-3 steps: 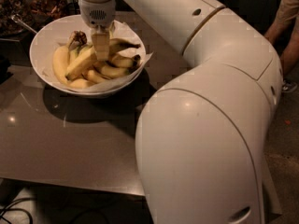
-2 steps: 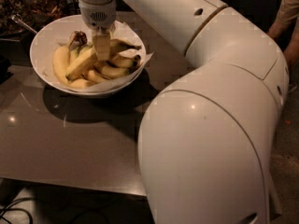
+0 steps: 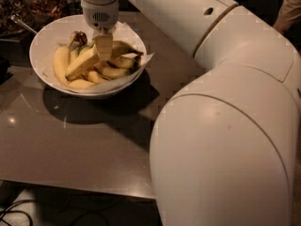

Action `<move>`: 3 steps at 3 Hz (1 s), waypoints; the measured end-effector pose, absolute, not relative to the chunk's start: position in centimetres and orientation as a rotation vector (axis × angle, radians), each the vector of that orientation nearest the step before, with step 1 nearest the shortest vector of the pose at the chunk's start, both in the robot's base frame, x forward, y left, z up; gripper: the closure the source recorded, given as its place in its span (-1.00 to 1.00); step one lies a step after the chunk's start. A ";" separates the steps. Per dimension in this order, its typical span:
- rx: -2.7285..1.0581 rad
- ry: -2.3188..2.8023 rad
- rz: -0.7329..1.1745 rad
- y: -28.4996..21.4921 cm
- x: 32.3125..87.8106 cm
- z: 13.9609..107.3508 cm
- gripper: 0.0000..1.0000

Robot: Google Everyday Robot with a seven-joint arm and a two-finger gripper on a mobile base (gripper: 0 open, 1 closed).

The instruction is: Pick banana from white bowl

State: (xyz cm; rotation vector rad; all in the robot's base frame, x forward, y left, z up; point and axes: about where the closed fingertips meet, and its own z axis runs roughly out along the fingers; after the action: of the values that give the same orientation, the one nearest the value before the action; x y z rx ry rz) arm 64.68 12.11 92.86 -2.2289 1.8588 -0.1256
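Gripper (image 3: 103, 45) hangs straight down from the wrist, inside the white bowl (image 3: 40, 41), right of the bowl's centre. Its tip is at the middle of the banana (image 3: 81, 65), touching it. Open or clamped: cannot tell from this angle.

- The banana lies on a slant, low end toward the near-left rim and middle under the gripper. It rests on top of the pile.
- Shorter bananas (image 3: 115, 72) sit just right of it and partly beneath it. Another yellow one (image 3: 59, 62) curves along the left wall.
- Crinkled paper (image 3: 141, 60) lines the bowl and sticks out past the right rim.
- The bowl sits at the far-left of the grey table (image 3: 70, 135). The arm (image 3: 225, 126) fills the right side of the view.

Risks, as judged:
- A hold here would be near the middle, not one end. On lifting, a free end may still swing down and twist out.
- The neighbours are touching, so one could ride up with it or get pinched alongside.
- Soft skin: a hard squeeze would bruise or split it.
- The paper may snag and drag upward.
- A sideways pull could scoot the bowl toward the table's left edge.
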 end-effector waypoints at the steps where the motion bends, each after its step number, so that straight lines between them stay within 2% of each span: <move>1: -2.175 1.850 -0.151 11.6 62.9 94.3 1.00; 3: -2.105 1.812 -0.152 10.6 57.7 97.5 1.00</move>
State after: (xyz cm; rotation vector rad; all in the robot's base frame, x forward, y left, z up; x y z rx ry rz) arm 57.68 10.58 97.50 -2.1051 1.8119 -0.1525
